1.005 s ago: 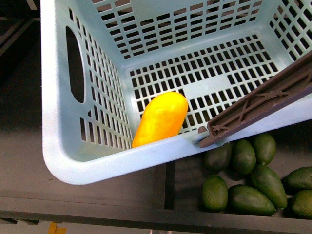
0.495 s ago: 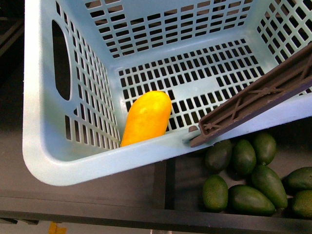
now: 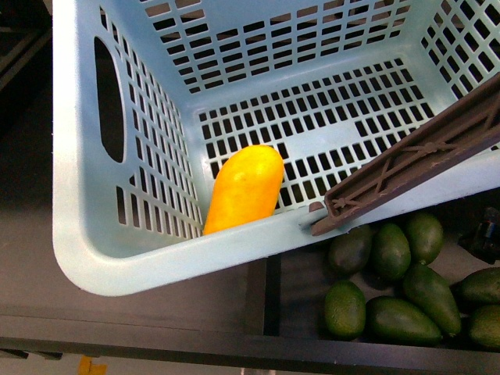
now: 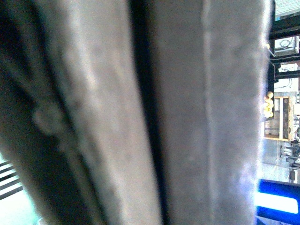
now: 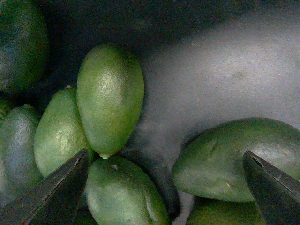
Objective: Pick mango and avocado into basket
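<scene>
Dark bin [image 5: 225,70], avocados [image 5: 110,98] beneath wide-spread right claw [image 5: 165,152]; mango [image 3: 244,187] in basket [image 3: 78,195]; left claw unseen.

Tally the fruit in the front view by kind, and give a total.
mango: 1, lying in the basket
avocados: 8 visible, outside the basket, some cut off by the picture's edge
Total: 9

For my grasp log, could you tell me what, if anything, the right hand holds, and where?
Nothing: the right hand is open above the avocados, gripping none of them.
</scene>
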You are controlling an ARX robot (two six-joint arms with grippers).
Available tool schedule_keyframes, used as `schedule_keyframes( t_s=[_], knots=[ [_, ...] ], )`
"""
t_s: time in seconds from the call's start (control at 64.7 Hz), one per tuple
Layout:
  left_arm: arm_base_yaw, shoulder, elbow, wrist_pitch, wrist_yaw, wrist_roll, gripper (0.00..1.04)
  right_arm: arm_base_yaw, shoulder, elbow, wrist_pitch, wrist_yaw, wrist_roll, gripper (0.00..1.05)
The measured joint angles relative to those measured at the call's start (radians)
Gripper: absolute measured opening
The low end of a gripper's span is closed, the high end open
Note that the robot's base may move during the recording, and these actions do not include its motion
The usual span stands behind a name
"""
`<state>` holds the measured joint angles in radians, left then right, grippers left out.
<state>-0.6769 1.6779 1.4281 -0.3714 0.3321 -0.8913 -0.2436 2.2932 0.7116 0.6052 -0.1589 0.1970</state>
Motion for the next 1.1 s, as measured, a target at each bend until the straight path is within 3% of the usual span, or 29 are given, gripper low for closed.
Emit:
schedule_keyframes(
  t_s=[0.51,1.098],
  knots=[
    [0.0,0.0,0.0,0.0,0.001,-0.002,0.24,0.098,0.134,0.166,-0.031,-0.013,0.109,0.96],
    [0.0,0.0,0.0,0.0,0.001,-0.002,0.24,0.128,0.243,0.298,-0.085,-0.007,0.124,0.96]
  ],
)
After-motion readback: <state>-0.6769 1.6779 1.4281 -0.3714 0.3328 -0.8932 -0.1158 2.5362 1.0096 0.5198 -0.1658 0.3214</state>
